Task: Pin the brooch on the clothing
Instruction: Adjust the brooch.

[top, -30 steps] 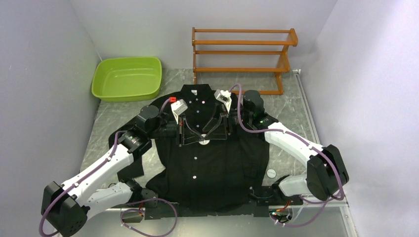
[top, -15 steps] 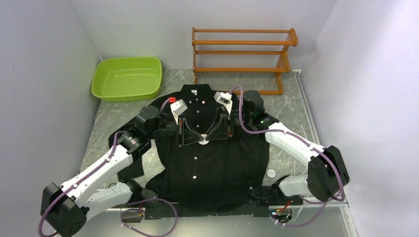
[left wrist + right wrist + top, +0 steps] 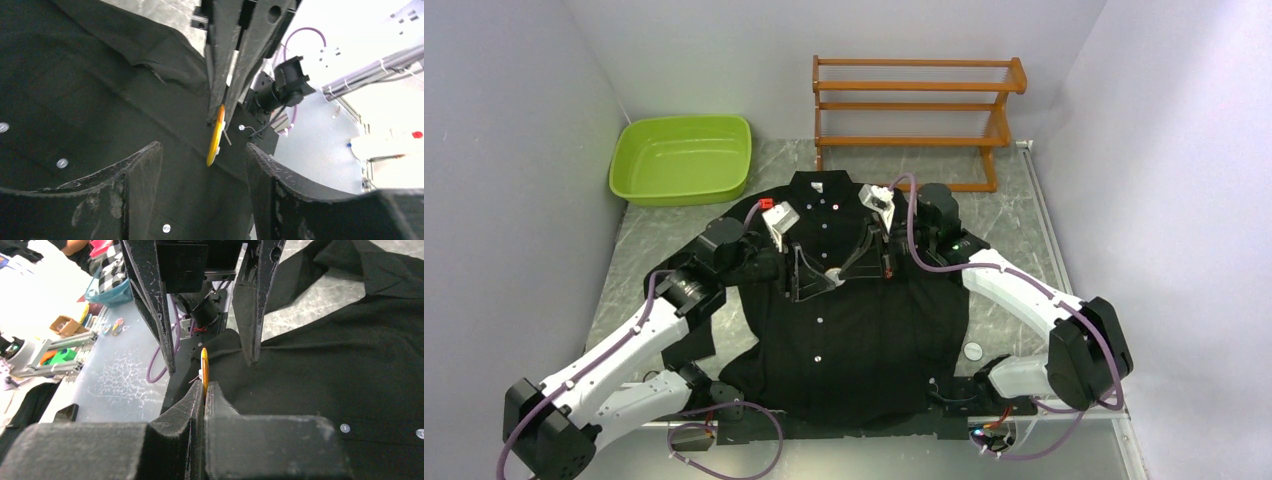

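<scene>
Your right end effector (image 3: 203, 388), reaching over the shirt (image 3: 325, 365), is clamped on the brooch (image 3: 204, 362), standing edge-up; your left end effector (image 3: 202, 160) faces it, spread apart.

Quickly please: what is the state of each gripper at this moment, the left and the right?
Left gripper: open, holding nothing, jaws apart on either side of the brooch.
Right gripper: closed, holding the brooch at its edge.

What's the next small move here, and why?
Probably back the left gripper away: its jaws stand open on either side of the brooch without touching it, while the right gripper is shut on the brooch's edge above the black shirt. Clearing it gives room to lower the brooch.
</scene>
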Motion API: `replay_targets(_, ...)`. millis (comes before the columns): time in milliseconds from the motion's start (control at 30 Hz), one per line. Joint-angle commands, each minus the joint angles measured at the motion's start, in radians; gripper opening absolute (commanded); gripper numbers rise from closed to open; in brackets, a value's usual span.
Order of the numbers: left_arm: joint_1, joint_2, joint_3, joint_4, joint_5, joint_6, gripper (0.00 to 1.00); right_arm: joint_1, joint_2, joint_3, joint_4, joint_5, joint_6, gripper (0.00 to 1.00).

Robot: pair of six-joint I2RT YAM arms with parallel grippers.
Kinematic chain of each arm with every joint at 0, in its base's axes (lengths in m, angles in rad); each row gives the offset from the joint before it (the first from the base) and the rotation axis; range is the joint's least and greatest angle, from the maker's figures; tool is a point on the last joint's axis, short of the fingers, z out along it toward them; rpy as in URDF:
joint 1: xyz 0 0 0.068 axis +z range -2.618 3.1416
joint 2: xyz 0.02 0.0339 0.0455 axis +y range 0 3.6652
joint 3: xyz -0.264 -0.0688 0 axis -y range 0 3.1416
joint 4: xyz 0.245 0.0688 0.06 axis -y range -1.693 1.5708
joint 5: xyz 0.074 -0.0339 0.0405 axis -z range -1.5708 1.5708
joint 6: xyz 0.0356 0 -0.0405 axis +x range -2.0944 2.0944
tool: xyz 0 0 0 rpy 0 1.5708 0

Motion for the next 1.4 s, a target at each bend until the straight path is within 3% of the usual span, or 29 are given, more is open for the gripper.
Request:
replay_targets(0,-0.004,-0.069,0.017,-0.079,-0.139,0.0,0.68,-0.008,-0.057,-0.018,0.048,0.057,-0.01,0.0)
replay_targets(367,-0.004,-0.174,-0.112,0.085,-0.126,-0.025,0.65,-0.015,-0.104,-0.063,0.111,0.081,0.016,0.0)
replay_targets(567,-0.004,-0.134,-0.133,0.239,0.043,0.003,0.63,-0.017,-0.133,-0.093,0.154,0.142,0.001,0.0)
replay_targets(733,-0.004,-0.128,-0.107,0.197,0.032,0.074,0.63,-0.017,-0.182,-0.139,0.256,0.156,-0.05,0.0)
replay_targets(1100,-0.004,-0.199,-0.09,0.134,-0.01,0.111,0.62,-0.009,-0.344,-0.216,0.248,0.353,-0.338,0.0)
replay_targets(1367,-0.004,-0.236,-0.063,0.096,-0.149,-0.086,0.63,0.135,-0.424,-0.212,0.043,0.773,-0.629,0.0)
